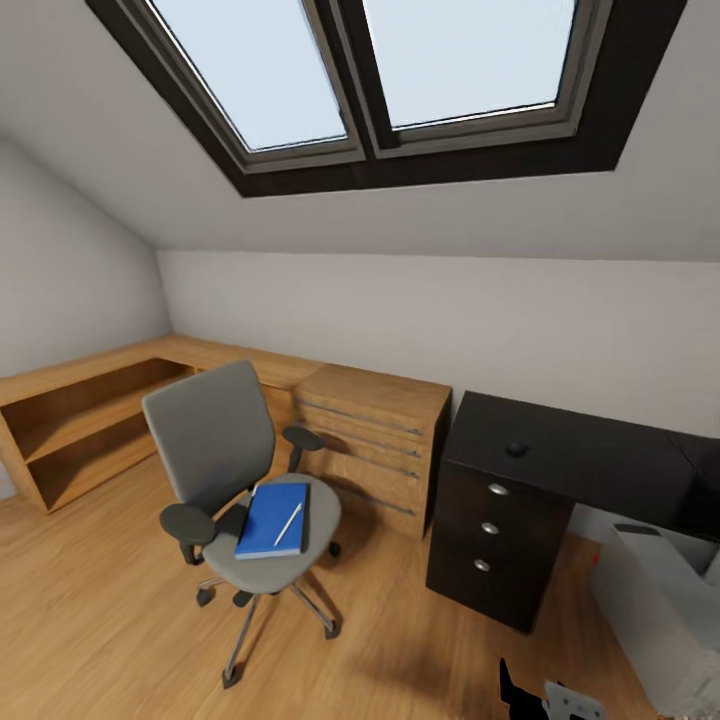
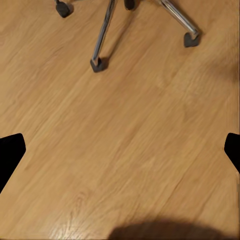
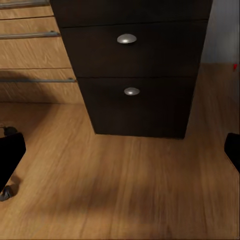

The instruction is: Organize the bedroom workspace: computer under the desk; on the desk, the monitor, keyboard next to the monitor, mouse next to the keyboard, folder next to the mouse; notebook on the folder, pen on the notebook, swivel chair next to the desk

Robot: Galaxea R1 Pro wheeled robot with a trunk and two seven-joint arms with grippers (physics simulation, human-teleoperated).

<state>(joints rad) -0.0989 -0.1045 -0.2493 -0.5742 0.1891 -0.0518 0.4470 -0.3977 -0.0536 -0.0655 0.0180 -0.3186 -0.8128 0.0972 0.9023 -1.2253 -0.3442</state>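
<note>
Both grippers hang spread and empty over the wood floor (image 2: 125, 140). Left of the desk (image 1: 590, 455), the chair (image 1: 235, 470) carries the folder (image 1: 273, 520) with the pen (image 1: 288, 523) on it — roll closer, then lift the folder level so the pen doesn't roll off.

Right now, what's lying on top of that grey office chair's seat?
A blue folder lies flat on the swivel chair seat, with a thin white pen resting on it. The dark patch at the folder's left edge is just a shadow on the seat.
</note>
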